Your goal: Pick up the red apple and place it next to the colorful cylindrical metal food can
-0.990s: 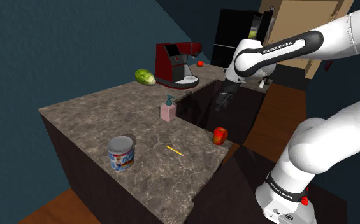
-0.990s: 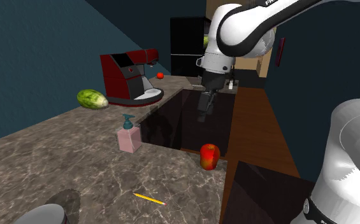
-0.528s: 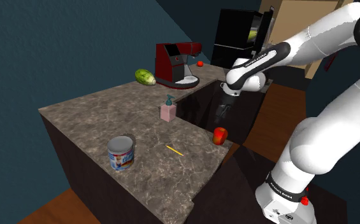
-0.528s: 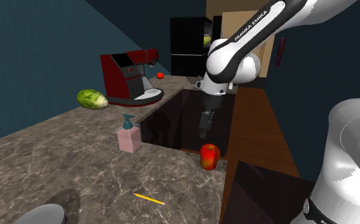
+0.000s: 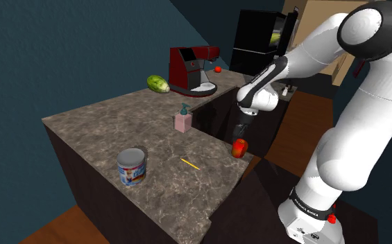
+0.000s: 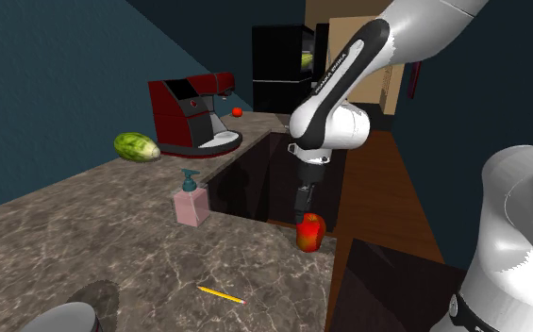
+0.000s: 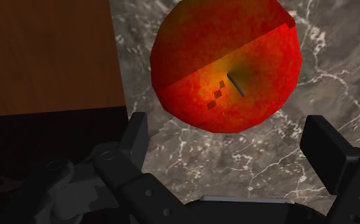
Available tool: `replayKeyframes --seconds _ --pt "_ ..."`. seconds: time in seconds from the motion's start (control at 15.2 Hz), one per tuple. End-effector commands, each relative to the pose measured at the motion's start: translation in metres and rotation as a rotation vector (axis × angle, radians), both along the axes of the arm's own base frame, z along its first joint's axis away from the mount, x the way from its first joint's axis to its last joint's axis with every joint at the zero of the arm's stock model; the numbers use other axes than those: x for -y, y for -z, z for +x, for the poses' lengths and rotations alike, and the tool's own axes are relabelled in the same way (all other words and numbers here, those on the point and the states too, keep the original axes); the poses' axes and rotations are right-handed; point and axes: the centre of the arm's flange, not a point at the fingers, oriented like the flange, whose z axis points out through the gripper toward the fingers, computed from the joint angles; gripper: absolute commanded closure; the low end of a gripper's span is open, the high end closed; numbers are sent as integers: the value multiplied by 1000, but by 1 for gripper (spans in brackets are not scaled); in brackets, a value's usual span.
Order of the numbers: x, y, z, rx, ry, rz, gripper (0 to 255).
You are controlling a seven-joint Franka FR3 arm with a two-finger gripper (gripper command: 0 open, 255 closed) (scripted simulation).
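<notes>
The dark marbled countertop (image 5: 104,128) wraps around a sunken black sink. The white arm (image 5: 368,83) bends down over the counter's near corner beside that sink. A red coffee machine (image 5: 187,69) stands at the far end. The colourful food can (image 5: 132,166) stands upright near the front edge. The black gripper (image 5: 240,134) hangs just above the red apple (image 5: 239,147), fingers spread wide and touching nothing. The apple rests on that corner, well apart from the can, with a yellow pencil (image 5: 189,163) lying between them.

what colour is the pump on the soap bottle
The pump is teal, atop the pink soap bottle; clearest in the second exterior view.
</notes>
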Motion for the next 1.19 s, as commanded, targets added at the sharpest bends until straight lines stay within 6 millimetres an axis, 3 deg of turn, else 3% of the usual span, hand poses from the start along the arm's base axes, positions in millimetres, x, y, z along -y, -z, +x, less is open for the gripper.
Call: replayKeyframes --seconds 0.0,0.13,0.59,0.66,1.12 --pt "-1 11 1 0 0 -1 0" --pt "-3 19 2 0 0 -1 0" --pt "-3 19 2 0 0 -1 0" --pt "-3 19 2 0 0 -1 255" --pt "-3 18 2 0 0 -1 255"
